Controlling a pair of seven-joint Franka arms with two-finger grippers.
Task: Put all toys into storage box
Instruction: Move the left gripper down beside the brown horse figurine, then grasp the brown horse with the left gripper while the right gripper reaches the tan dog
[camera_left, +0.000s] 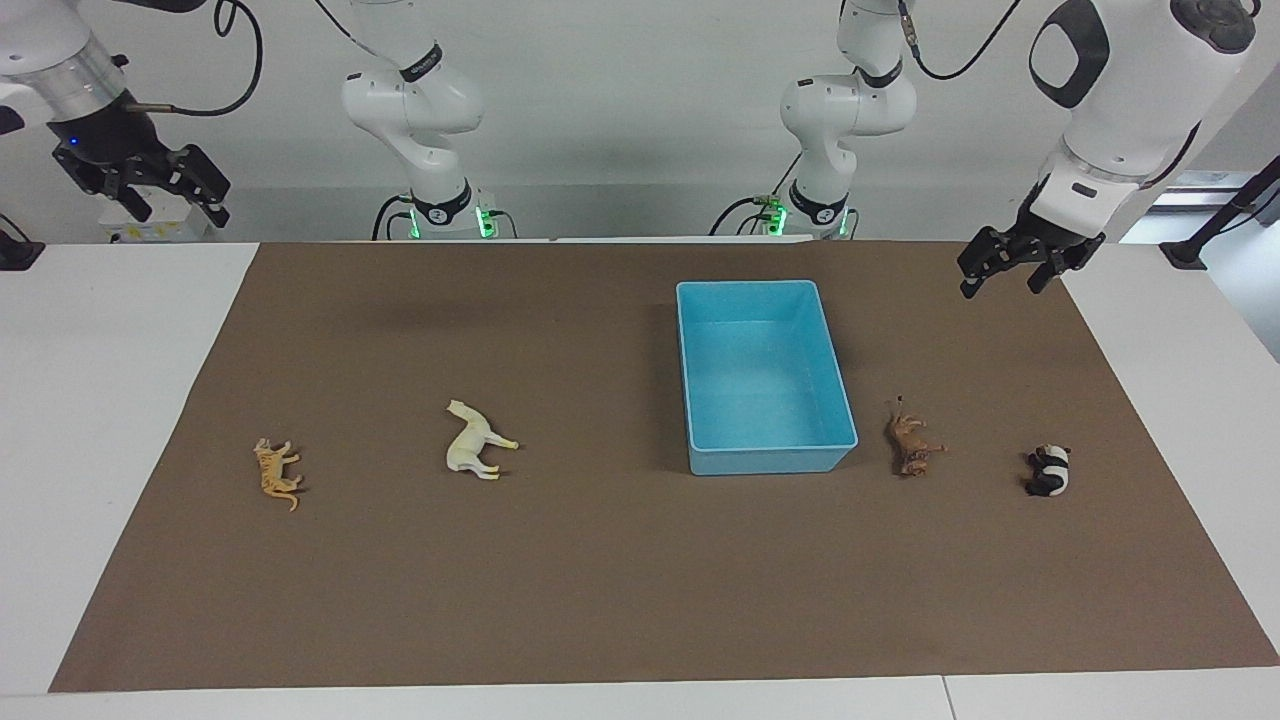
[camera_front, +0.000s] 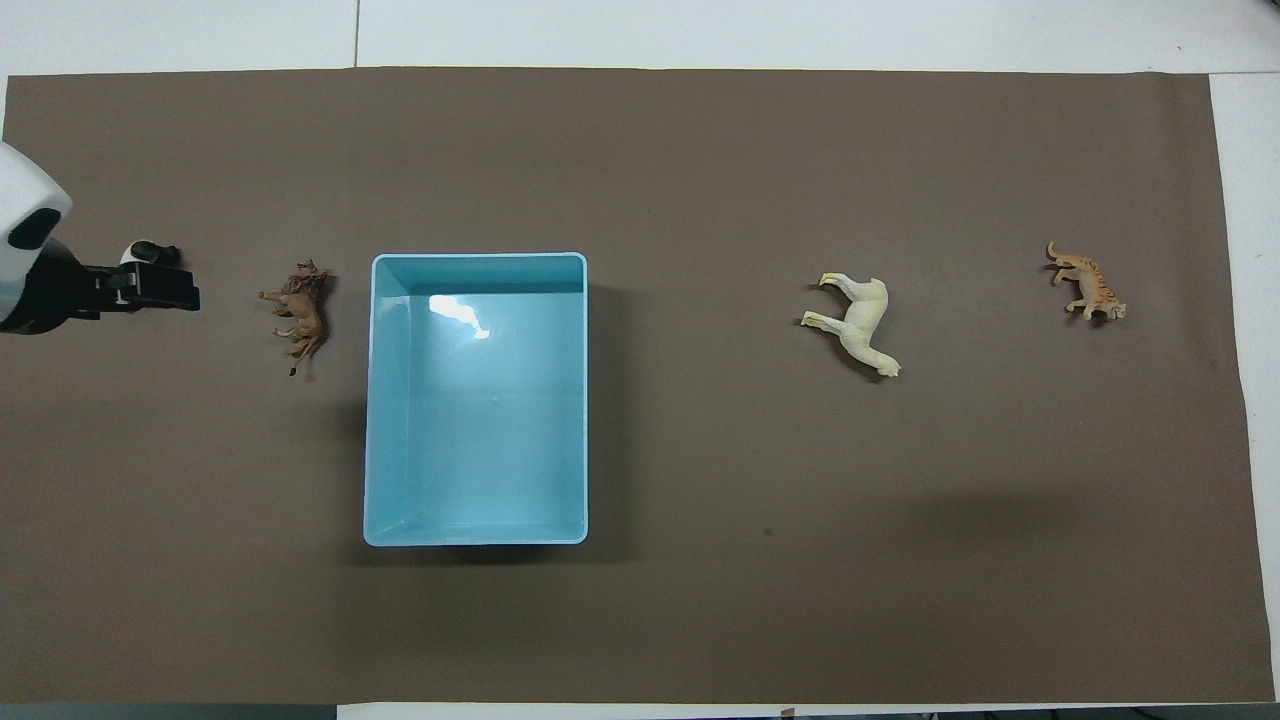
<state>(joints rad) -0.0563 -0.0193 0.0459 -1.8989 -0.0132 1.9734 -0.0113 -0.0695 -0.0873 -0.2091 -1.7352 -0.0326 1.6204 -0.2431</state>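
Panda (camera_front: 150, 250) half hidden under raised left gripper (camera_left: 1010, 270), fingers open, right gripper (camera_left: 165, 190) fingers open

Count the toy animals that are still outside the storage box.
4, all on the brown mat: lion beside the storage box, panda toward the left arm's end, horse and tiger toward the right arm's end. The box looks empty; nothing seems hidden.

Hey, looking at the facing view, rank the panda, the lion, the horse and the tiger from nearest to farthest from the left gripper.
Measured from the left gripper, raised over the mat toward the left arm's end:
1. Lion, beside the storage box.
2. Panda, at that same end.
3. Horse, toward the right arm's end.
4. Tiger, nearest the right arm's end.
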